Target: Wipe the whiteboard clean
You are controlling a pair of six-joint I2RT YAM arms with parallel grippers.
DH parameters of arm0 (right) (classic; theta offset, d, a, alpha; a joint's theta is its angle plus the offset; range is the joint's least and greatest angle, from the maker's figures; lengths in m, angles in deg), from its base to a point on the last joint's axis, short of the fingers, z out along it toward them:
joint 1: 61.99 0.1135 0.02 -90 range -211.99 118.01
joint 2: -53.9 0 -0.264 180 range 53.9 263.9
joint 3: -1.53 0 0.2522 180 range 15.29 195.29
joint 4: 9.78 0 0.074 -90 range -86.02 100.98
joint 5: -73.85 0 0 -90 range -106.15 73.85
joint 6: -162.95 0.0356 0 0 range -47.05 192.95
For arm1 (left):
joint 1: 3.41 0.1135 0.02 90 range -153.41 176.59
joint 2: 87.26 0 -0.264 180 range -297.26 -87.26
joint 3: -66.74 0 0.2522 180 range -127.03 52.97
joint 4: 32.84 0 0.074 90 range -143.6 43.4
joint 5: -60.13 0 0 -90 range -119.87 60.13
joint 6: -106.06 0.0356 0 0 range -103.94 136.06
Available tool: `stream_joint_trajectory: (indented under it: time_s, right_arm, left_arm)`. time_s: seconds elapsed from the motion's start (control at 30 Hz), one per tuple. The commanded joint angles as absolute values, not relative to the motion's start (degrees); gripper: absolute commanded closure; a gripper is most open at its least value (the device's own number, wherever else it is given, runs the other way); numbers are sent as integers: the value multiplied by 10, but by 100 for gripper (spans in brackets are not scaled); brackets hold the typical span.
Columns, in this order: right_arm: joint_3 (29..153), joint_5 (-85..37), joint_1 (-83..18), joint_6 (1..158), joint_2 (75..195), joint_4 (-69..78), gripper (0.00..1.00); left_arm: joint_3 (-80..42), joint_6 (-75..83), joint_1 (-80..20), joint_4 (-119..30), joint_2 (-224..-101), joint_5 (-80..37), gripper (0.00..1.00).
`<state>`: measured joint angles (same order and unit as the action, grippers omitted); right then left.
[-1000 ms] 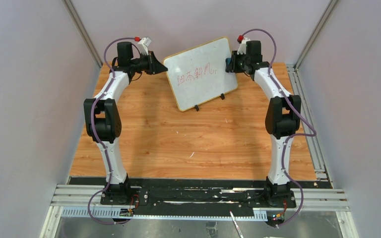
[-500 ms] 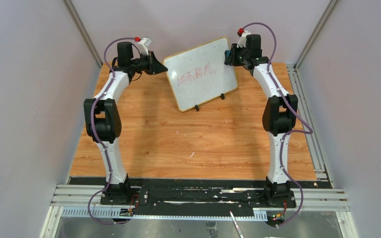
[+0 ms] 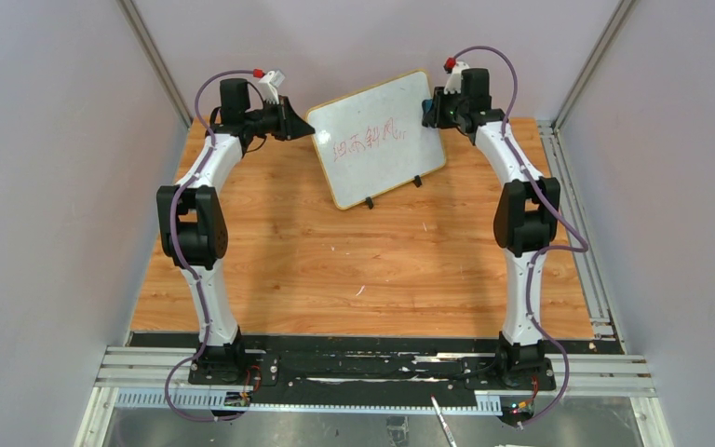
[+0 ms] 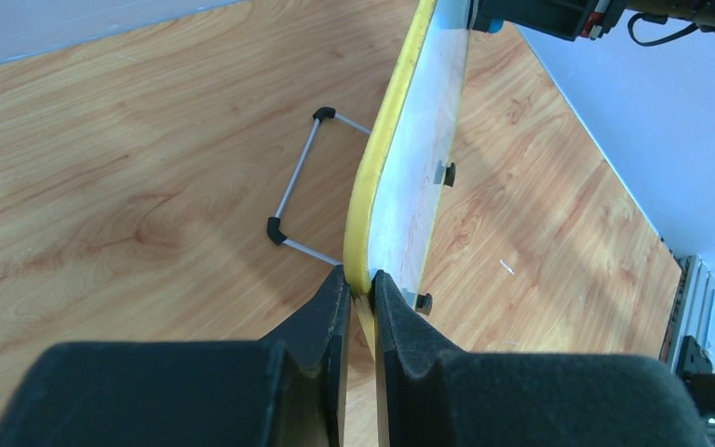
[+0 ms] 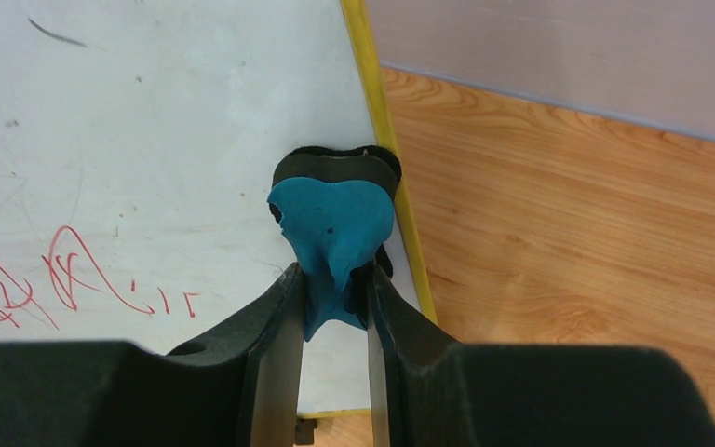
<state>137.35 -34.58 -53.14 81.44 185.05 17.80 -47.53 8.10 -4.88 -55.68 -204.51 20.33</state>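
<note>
The whiteboard (image 3: 377, 140) stands tilted at the back of the table, with red handwriting (image 3: 365, 137) across its middle. My left gripper (image 3: 298, 124) is shut on the board's left edge; in the left wrist view its jaws pinch the yellow frame (image 4: 382, 168). My right gripper (image 3: 431, 111) is shut on a blue eraser (image 5: 330, 223) with a black felt pad, pressed against the board (image 5: 149, 140) near its upper right edge. The red marks (image 5: 65, 279) lie left of and below the eraser.
The board's wire stand (image 4: 298, 191) rests on the wooden table (image 3: 363, 261) behind it, and small black feet (image 3: 370, 203) show at its lower edge. Grey walls close in the back and both sides.
My right gripper has risen with the eraser from the board's right edge toward its upper right corner. The left gripper and the board have not moved.
</note>
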Motion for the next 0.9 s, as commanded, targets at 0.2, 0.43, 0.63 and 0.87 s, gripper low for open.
stream_joint_trajectory:
  time_s: [0.2,0.43,0.63,0.87]
  right_arm:
    - [1296,-330,-539,776,1818,207,100]
    - [1291,-342,-532,796,1808,183,100]
    - [1314,-341,-495,808,1818,178,99]
    - [1300,-341,-444,837,1813,148,100]
  left_arm:
    - [-470,106,-52,-588,-2035,192,100]
    - [-470,105,-53,-588,-2035,191,100]
    - [-470,104,-53,-587,-2035,190,100]
    - [-471,104,-53,-588,-2034,191,100]
